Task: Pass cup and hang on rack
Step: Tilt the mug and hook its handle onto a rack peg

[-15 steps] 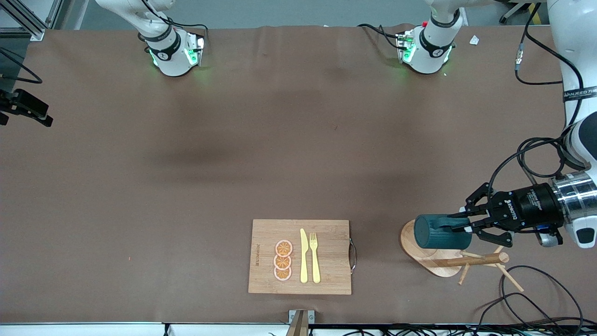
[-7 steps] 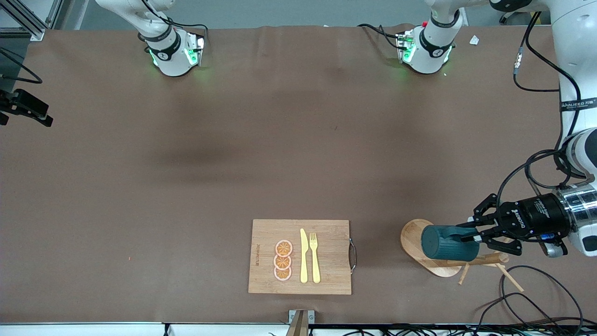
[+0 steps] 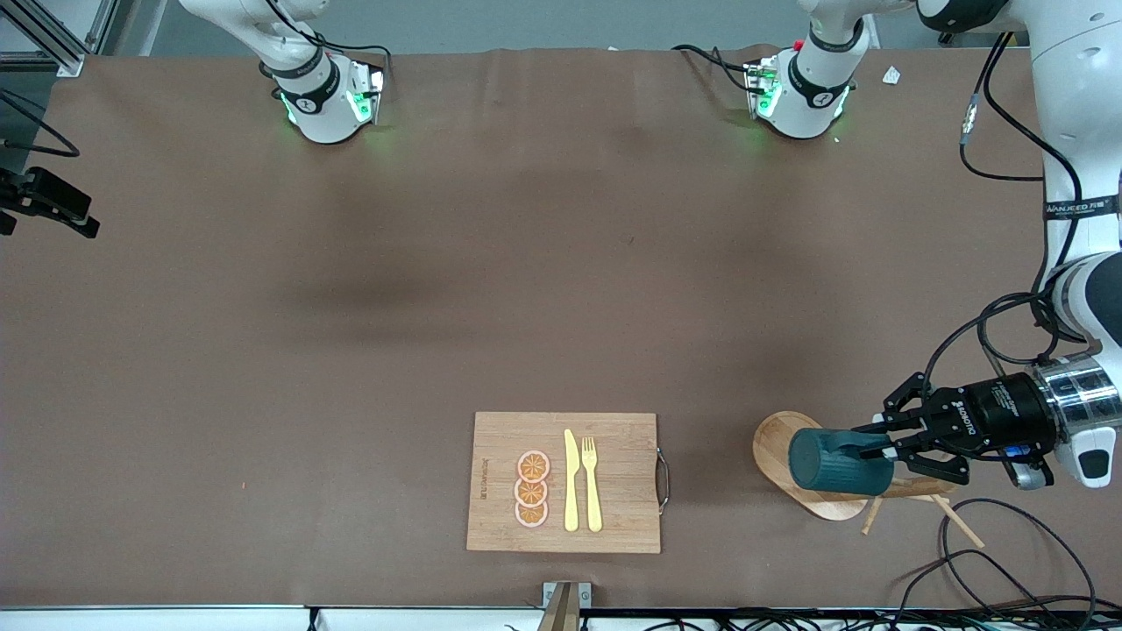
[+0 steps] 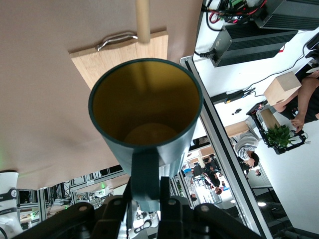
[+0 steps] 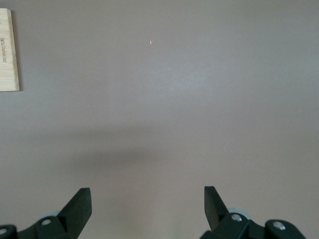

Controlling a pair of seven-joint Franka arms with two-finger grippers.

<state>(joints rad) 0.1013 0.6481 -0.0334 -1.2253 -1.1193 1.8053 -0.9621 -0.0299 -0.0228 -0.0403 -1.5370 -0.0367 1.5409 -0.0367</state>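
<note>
Left gripper (image 3: 885, 449) is clamped on the cup (image 3: 837, 462) by its handle, cup held sideways with the mouth pointing back toward the wrist, hanging over the rack (image 3: 802, 473) at the left arm's end of the desk (image 3: 438, 289). In the left wrist view the handle sits pinched between the fingers (image 4: 164, 191), the yellowish inside is open to the camera, and one round wooden rod of the rack (image 4: 143, 20) shows just past the rim. My read: the pass is done and this is the hang step, not yet finished, since the cup isn't on a peg. Next move calls for lining the handle loop up with a thin angled peg and easing it on before letting go; the pegs are slim and partly hidden under the cup, so alignment is the tricky bit. Right gripper (image 5: 147, 201) waits with its fingers wide apart and nothing between them, over bare desk. Surface is a plain brown mat. A bamboo cutting board (image 3: 614, 526) lies near the front camera, carrying three orange slices (image 3: 532, 488), a yellow knife (image 3: 571, 480) and fork (image 3: 591, 482). Loose black cables (image 3: 990, 561) trail beside the rack. Room around is a lab: electronics and people show past the desk edge.
</note>
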